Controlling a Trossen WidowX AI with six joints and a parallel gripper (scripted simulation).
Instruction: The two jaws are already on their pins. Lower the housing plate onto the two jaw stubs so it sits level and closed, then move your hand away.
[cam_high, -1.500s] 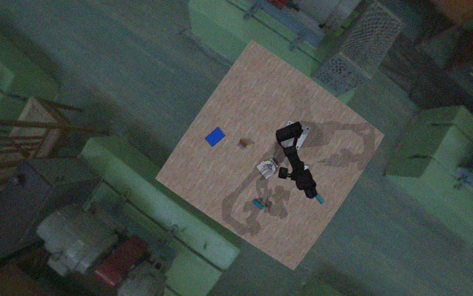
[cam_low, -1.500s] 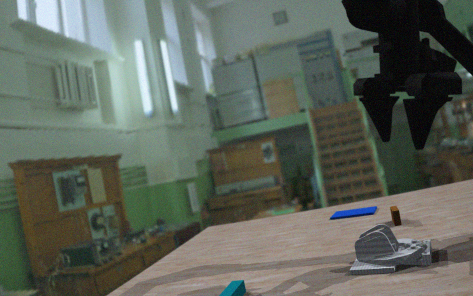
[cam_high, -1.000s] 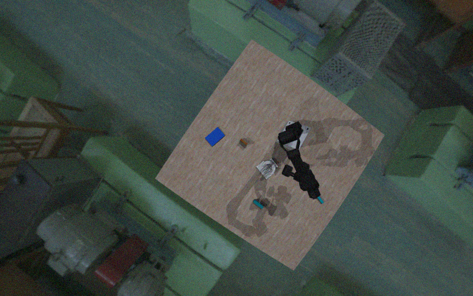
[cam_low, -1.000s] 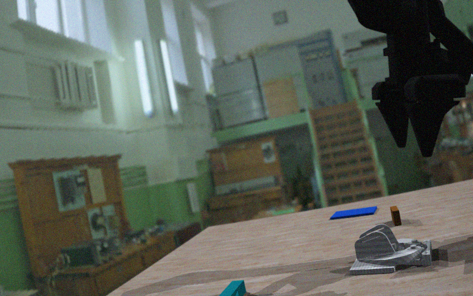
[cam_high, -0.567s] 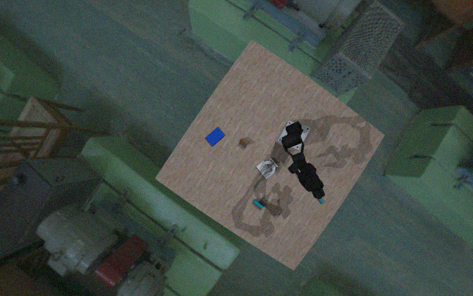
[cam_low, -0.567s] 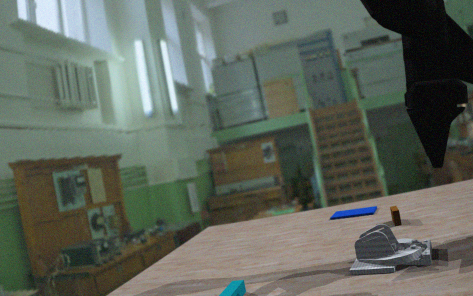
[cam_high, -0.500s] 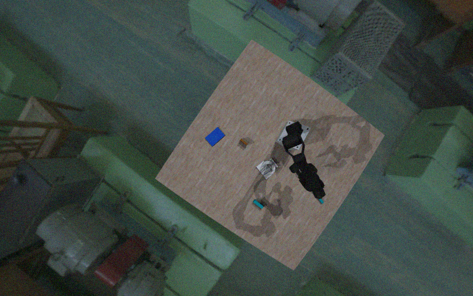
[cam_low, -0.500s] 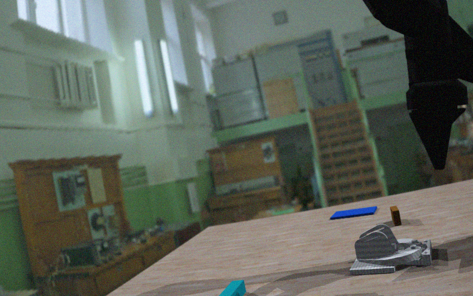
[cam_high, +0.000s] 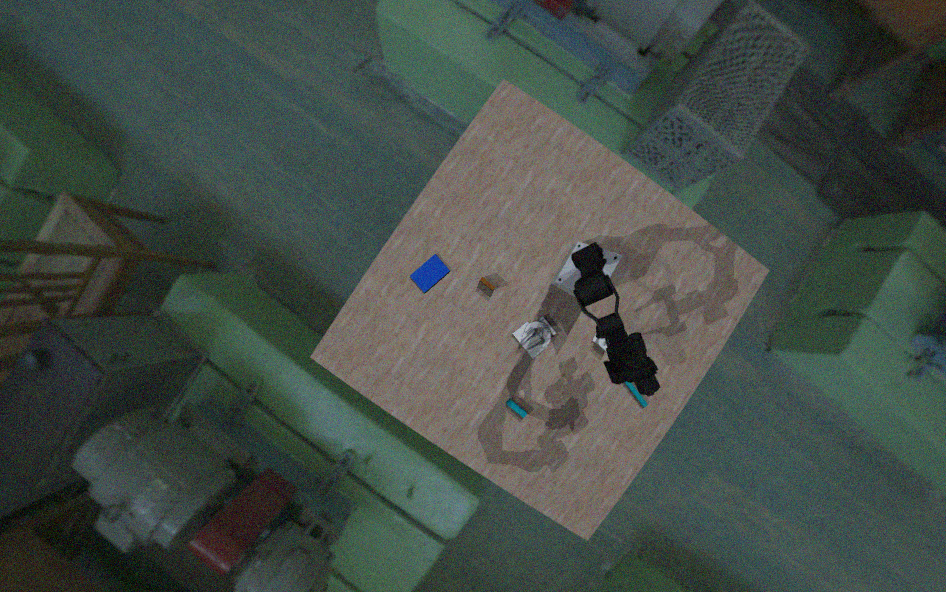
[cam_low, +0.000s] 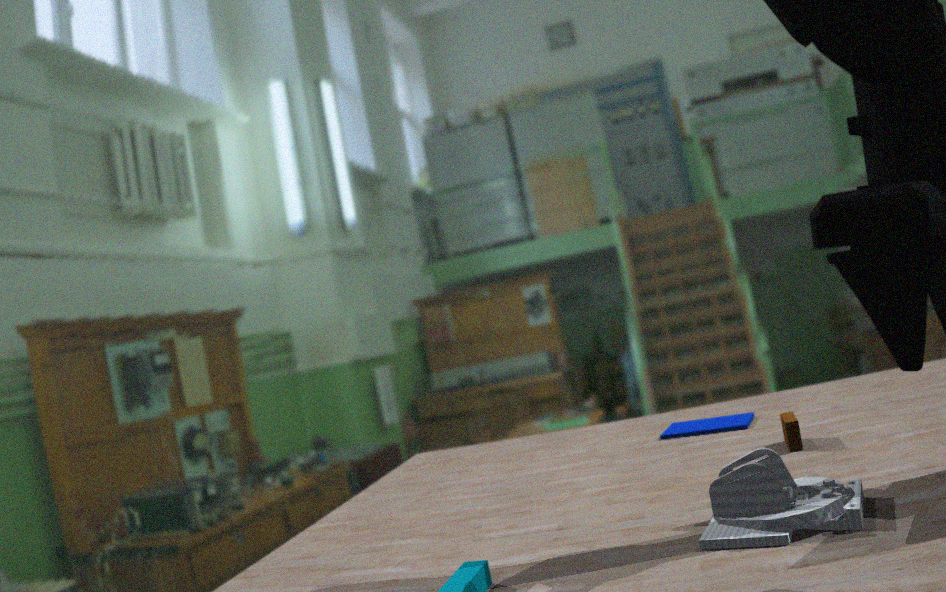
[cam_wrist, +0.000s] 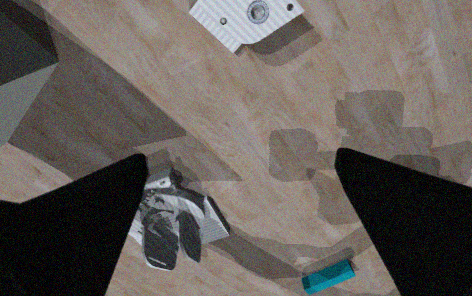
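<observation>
The grey base (cam_high: 523, 335) (cam_low: 742, 538) (cam_wrist: 217, 232) stands on the table with two jaws on it, which rise as curved grey plates (cam_low: 749, 492) (cam_wrist: 161, 242) side by side. The housing plate (cam_wrist: 240, 30) is a pale ridged plate with holes. It lies apart from the base, at the top of the wrist view, and shows only partly beside the arm in the top view (cam_high: 598, 343). My gripper (cam_wrist: 242, 160) is open and empty, high above the table between the two parts. Its left finger hides part of the base in the wrist view.
A cyan bar (cam_high: 516, 409) (cam_low: 467, 578) (cam_wrist: 329, 276) lies near the base. Another cyan bar (cam_high: 637, 395) lies partly under the arm. A blue slab (cam_high: 429, 272) (cam_low: 708, 425) and a small orange block (cam_high: 486, 284) (cam_low: 791, 431) are farther off, on the other side of the base.
</observation>
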